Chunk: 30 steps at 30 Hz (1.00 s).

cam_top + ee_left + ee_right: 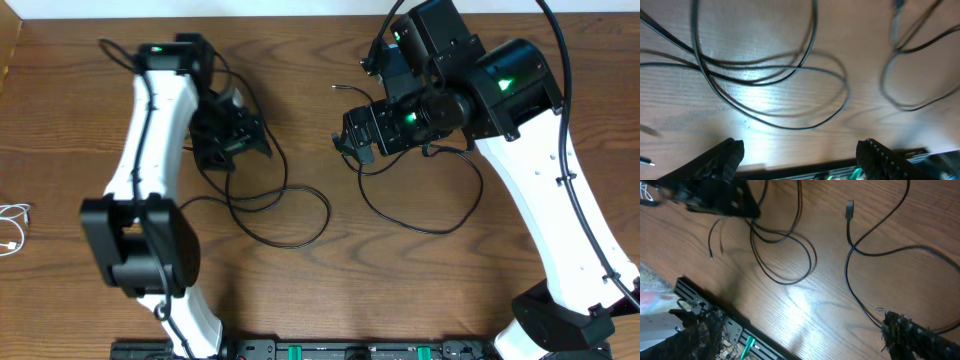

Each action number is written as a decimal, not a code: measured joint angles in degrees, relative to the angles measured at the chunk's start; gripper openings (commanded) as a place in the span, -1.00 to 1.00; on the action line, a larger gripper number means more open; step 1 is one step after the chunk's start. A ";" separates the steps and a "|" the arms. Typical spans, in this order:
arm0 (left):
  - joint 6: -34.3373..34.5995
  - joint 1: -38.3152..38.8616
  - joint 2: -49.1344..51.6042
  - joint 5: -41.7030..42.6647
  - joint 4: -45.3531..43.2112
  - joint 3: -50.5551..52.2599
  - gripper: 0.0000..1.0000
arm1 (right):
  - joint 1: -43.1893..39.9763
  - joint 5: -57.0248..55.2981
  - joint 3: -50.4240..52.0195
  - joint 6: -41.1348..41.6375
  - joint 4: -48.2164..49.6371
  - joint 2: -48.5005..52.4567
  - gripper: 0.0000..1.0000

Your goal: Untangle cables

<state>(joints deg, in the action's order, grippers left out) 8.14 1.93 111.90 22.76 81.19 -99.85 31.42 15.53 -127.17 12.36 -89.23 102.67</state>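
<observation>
Both arms' jaws gape empty. We judge the thin black cables (325, 208) light and limp, best pinched beside the twelve-o'clock plug end (849, 208).

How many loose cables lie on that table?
3: a white cable at the left edge, a looped black cable mid-table, a second black cable to its right. More may be hidden.

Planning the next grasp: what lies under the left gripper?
Its wrist view shows loops of black cable lying on the table below the open left gripper, with nothing between its fingers. From overhead the gripper covers part of that cable, so its run there cannot be seen.
</observation>
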 measured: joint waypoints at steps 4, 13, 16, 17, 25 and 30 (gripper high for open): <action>-0.59 3.30 3.61 -4.07 -0.26 1.05 0.54 | 0.13 0.00 0.00 0.02 0.35 0.00 0.99; -2.97 10.21 7.65 -15.76 -4.02 1.20 0.66 | 0.31 0.00 0.00 0.00 0.44 0.02 0.99; -6.49 12.28 7.69 -19.17 -6.91 1.86 0.66 | 0.31 0.00 0.00 0.00 0.55 0.00 0.98; -7.76 12.90 7.69 -19.82 -6.97 2.10 0.66 | 0.31 0.00 0.00 0.00 0.57 0.02 0.99; -17.07 17.31 7.69 -21.92 -8.61 6.14 0.66 | 0.31 -0.15 0.00 -0.02 0.55 0.02 0.98; -20.00 17.16 7.76 -22.34 -15.58 12.81 0.66 | 0.31 -0.15 0.00 -0.02 0.28 0.00 0.98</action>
<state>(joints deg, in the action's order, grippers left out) -11.86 19.09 119.66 0.43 65.60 -87.05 31.73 15.38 -127.17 12.34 -88.95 102.67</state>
